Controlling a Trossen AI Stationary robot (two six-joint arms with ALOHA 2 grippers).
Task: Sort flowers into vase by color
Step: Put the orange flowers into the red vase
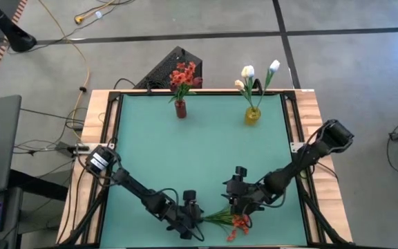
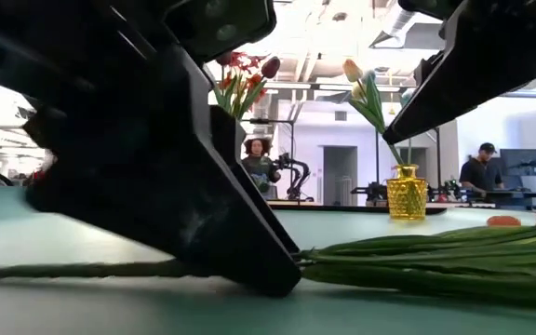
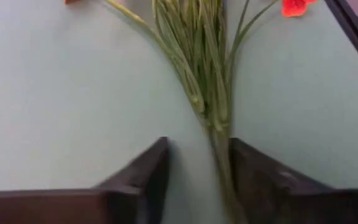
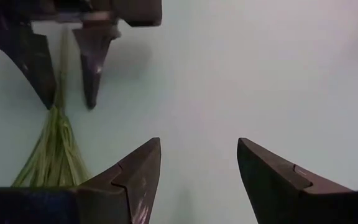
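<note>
Green stems of the red flower (image 1: 230, 220) lie on the table's (image 1: 199, 159) near edge between the left gripper's (image 1: 197, 223) parted fingers, unclamped; right gripper (image 1: 240, 205) hovers beside, jaws apart

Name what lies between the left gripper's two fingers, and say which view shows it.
The green stem of the red flower lying on the table runs between the left gripper's fingers, close against one of them. The left wrist view shows it best.
</note>
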